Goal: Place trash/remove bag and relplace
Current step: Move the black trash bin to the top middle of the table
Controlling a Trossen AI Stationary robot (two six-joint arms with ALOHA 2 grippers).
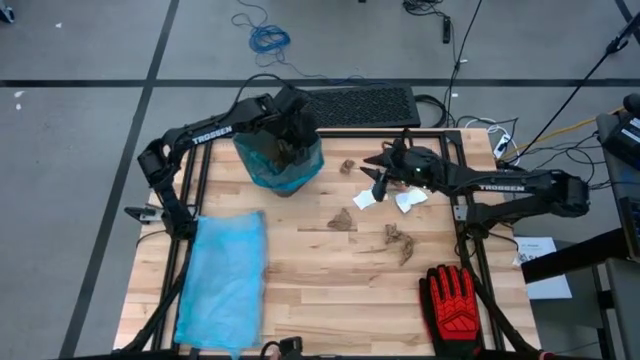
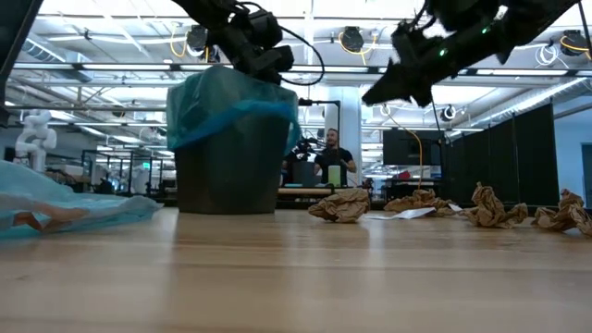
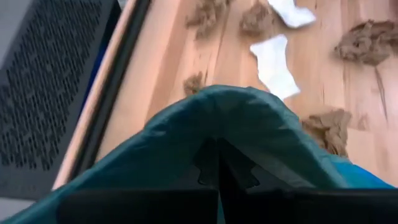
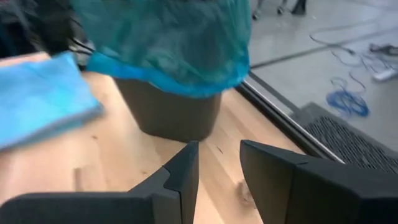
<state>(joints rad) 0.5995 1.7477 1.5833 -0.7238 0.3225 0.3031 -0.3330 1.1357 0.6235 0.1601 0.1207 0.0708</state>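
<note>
A dark bin (image 1: 281, 176) lined with a teal-blue bag (image 2: 231, 106) stands at the table's far middle. My left gripper (image 1: 297, 128) is over the bin's far right rim, shut on the bag. My right gripper (image 1: 380, 180) hangs open and empty in the air (image 2: 398, 88) right of the bin, fingers toward it (image 4: 219, 165). Brown paper scraps lie on the table (image 1: 341, 219) (image 1: 400, 241) (image 1: 347, 165), and two white pieces (image 1: 365, 200) (image 1: 409, 200) lie under the right gripper. A spare blue bag (image 1: 224, 280) lies flat at the near left. My left gripper pinches the bag's top edge (image 3: 214, 134) at the bin's rim between its two fingers, coming from above. The film rises to a peak at the fingers and falls away on both sides. The rest of the bag stays over the bin.
A red-and-black glove (image 1: 455, 300) lies at the table's near right corner. A black keyboard-like mat (image 1: 360, 105) sits beyond the far edge. Cables run on the floor. A person (image 2: 331, 153) sits far back in the room. Bare wood shows in the near middle.
</note>
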